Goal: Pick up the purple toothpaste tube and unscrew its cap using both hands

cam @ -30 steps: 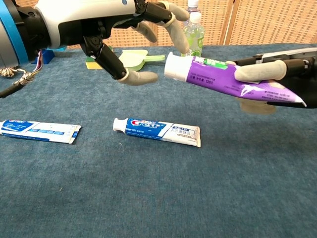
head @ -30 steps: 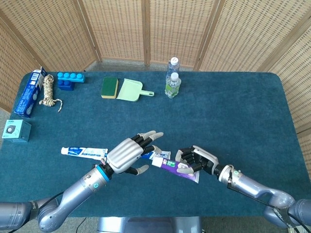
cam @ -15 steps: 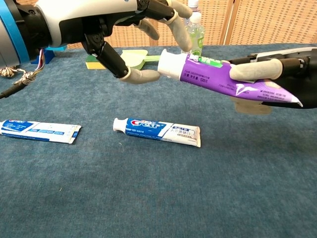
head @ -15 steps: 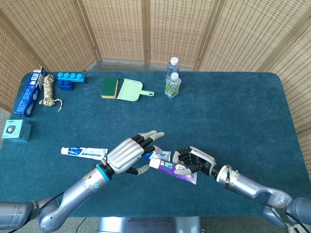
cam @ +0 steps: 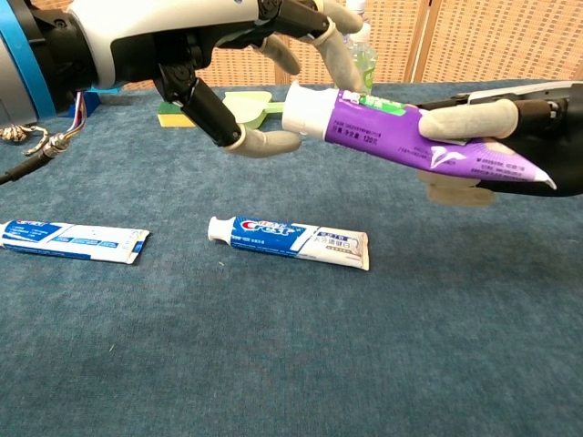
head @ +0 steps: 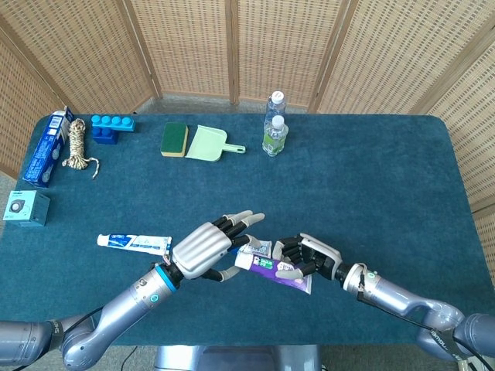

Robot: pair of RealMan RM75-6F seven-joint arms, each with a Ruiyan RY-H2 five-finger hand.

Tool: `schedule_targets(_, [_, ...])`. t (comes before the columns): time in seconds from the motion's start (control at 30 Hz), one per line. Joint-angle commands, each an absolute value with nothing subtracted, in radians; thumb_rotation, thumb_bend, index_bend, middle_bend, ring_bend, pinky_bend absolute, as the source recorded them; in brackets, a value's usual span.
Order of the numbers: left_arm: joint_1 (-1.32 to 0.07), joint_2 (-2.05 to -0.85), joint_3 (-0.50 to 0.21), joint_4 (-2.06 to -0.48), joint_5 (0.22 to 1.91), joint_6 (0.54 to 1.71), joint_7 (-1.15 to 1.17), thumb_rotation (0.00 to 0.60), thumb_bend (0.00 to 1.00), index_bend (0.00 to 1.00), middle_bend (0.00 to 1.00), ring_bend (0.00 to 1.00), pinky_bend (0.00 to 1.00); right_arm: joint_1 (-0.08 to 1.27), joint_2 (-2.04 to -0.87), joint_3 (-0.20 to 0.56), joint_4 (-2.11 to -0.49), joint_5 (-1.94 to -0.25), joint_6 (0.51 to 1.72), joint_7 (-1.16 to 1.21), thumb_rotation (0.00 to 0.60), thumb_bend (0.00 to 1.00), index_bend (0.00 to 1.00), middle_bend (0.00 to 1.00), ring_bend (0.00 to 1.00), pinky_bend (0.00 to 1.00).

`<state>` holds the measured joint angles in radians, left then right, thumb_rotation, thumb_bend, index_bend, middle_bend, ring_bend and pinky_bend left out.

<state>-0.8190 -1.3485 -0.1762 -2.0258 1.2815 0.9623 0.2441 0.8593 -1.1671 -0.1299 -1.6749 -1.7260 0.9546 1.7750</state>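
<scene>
Holding the purple toothpaste tube (cam: 410,144) above the surface (head: 371,178), our right hand (cam: 496,146) grips its body, white cap (cam: 303,110) pointing left. Our left hand (cam: 219,55) has its fingers spread around the cap; whether they touch it, we cannot tell. A blue toothpaste tube (cam: 290,240) lies below.
</scene>
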Motion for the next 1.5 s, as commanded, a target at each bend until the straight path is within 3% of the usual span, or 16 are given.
schedule_targets(0.03, [-0.819, -1.348, -0.175, -2.026, 1.283, 0.966, 0.245, 0.6, 0.33, 0.3, 0.05, 0.0, 0.14, 0.86, -1.167, -0.132, -1.675, -1.724, 0.955, 1.774, 0.6, 0.43, 0.97, 0.74, 0.78, 0.82])
schedule_targets(1.5, [-0.806, -1.372, -0.169, -2.012, 1.305, 1.025, 0.249, 0.6, 0.33, 0.51, 0.08, 0.0, 0.15, 0.872, -1.173, -0.156, -1.646, -1.71, 0.98, 1.841, 0.6, 0.43, 0.97, 0.74, 0.78, 0.82])
